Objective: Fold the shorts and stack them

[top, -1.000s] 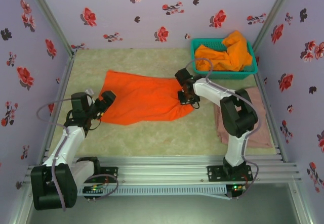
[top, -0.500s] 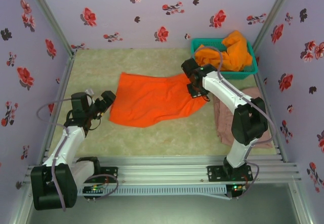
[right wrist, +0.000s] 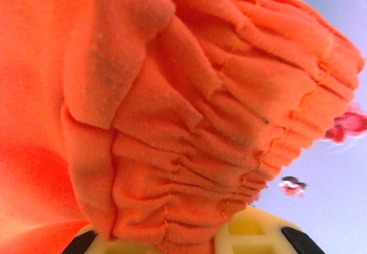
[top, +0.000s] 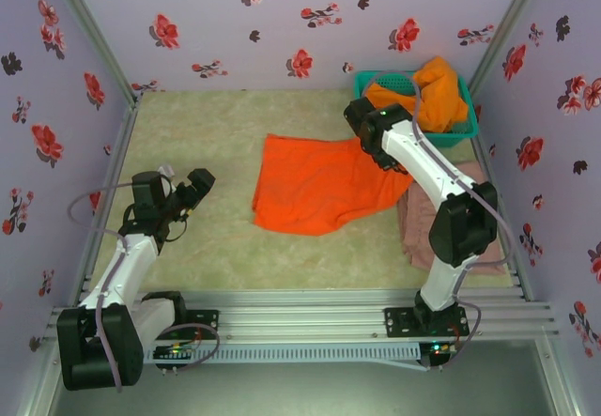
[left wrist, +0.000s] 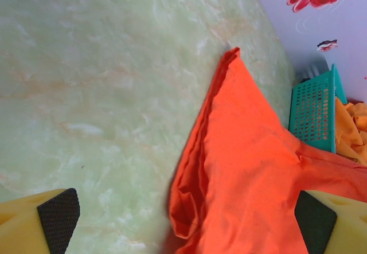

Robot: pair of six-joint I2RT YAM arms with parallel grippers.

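From above, the step in hand looks like laying out one pair of orange shorts [top: 319,186] for folding. The right pincer [top: 383,158] has them by their right-hand edge, and the cloth spreads across the table to its left, creased and skewed. The pink shorts [top: 413,233] lie flat just to the pincer's right. The basket [top: 376,83] stands just beyond it with more orange cloth [top: 441,92] inside. The left pincer [top: 199,186] hangs well to the left of the spread cloth, spread wide and holding nothing. My guess is that the next move needs the cloth set down flat, with the left pincer taking the free end for a square fold.

At the left wrist, the pincer [left wrist: 186,222] has its pads [left wrist: 57,217] far apart. The orange shorts lie ahead of it, ungripped, with the basket [left wrist: 314,113] further off.

At the right wrist, the pincer [right wrist: 189,243] is clamped on the gathered waistband of the orange shorts [right wrist: 189,122]. The thick wad bunches between its fingers [right wrist: 80,243] and holds them somewhat apart.
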